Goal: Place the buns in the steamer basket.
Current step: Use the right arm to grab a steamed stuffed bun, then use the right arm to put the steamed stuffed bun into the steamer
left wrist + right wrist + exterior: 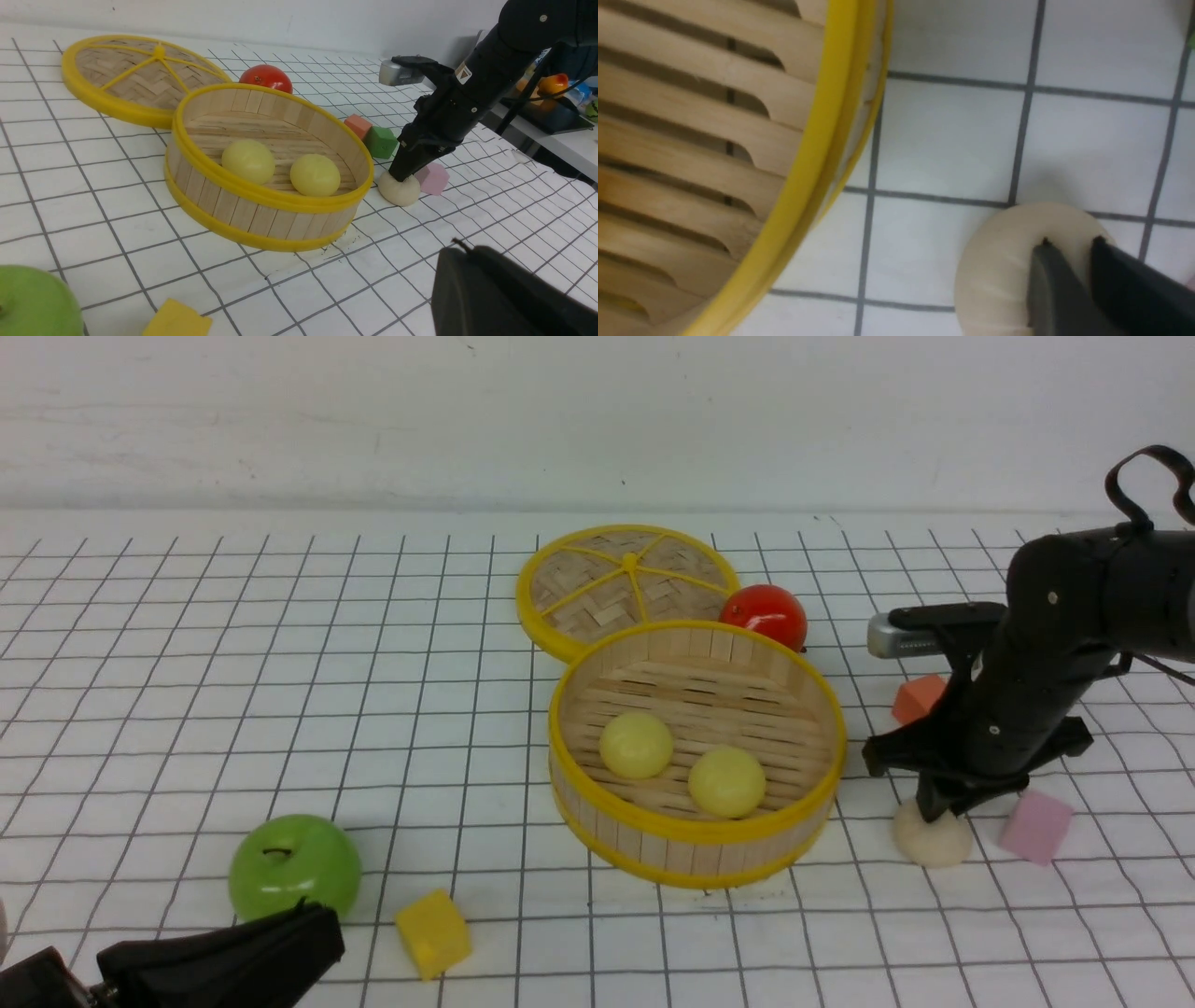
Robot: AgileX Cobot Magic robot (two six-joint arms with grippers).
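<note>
Basket [695,863] faces up; L jaws pressed tog., R jaws at round bun [932,846], can't tell if pinching.

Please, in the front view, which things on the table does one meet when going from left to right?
Green apple, yellow cube, steamer basket, cream-beige bun, pink block.

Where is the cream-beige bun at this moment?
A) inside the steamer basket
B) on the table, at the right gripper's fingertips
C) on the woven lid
B, because the cream-beige bun sits on the table outside the basket, with the right gripper at it.
</note>
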